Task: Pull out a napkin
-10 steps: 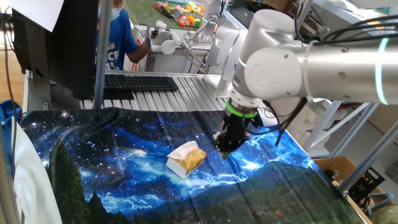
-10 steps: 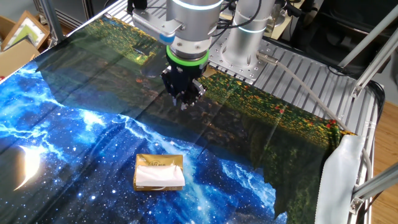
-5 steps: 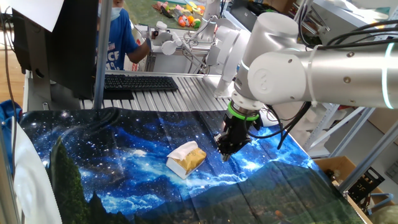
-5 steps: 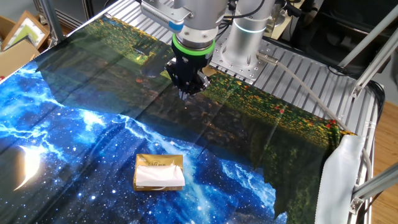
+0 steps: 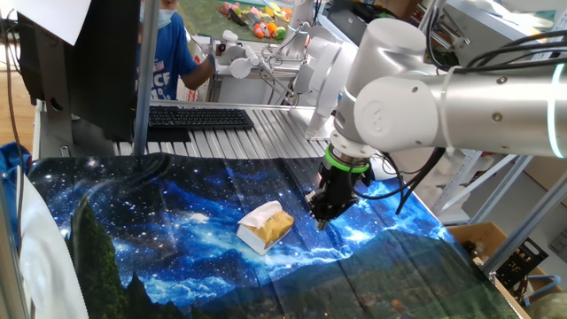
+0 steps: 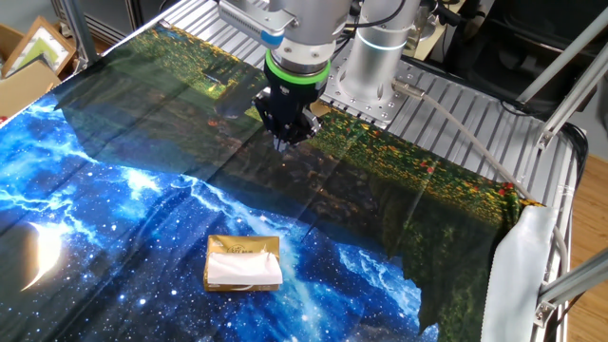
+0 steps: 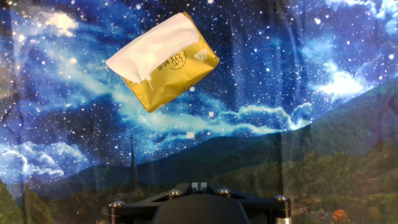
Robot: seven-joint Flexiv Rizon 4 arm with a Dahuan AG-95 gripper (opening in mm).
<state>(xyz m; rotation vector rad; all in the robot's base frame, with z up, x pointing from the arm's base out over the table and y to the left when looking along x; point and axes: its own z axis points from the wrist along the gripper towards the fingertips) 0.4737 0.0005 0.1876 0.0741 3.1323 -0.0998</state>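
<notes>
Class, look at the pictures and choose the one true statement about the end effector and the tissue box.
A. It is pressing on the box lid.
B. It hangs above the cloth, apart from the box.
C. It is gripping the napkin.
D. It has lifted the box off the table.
B. The end effector hangs over the starry cloth, well clear of the tissue box, whose white napkin is untouched.

Soft white paper napkin [image 7: 152,48], glossy golden tissue box [image 7: 177,73], printed cloth table cover [image 7: 298,93]
</notes>
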